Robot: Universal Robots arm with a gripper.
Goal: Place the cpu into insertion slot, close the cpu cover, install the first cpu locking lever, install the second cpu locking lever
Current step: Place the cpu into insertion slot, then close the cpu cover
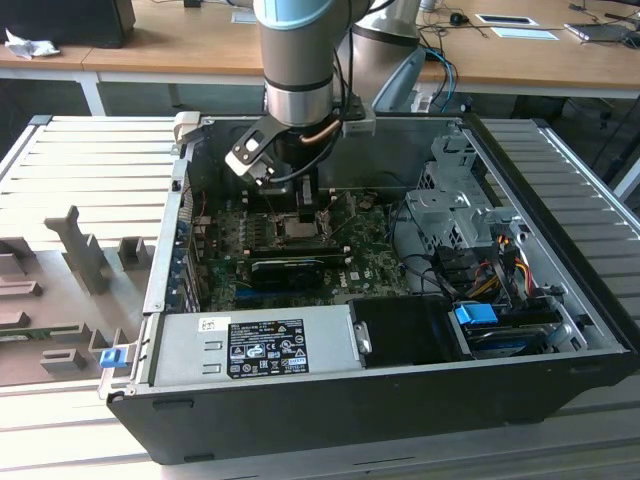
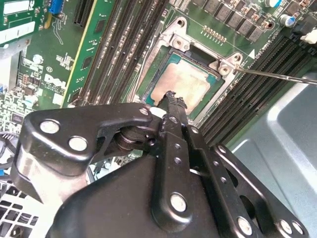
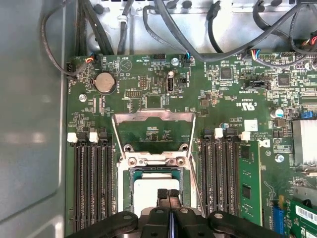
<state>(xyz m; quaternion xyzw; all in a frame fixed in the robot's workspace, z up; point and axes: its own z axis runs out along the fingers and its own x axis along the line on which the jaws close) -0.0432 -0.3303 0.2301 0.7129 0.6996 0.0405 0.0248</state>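
The cpu with its dull silver top lies flat in the insertion slot, and it shows again in the second wrist view as cpu inside the slot's rim. The cpu cover is swung open and lies back over the green board beyond the hinge. Two thin locking levers stand free along its sides; one lever juts out over the memory slots. My gripper hangs right over the cpu's near edge, fingertips pressed together, nothing seen between them. In the exterior view the gripper reaches down into the case.
Black memory slots flank the socket on both sides. Cable bundles run along the board's far edge, with a coin battery near them. The case wall is close by. A power supply and drive cage fill the case's other parts.
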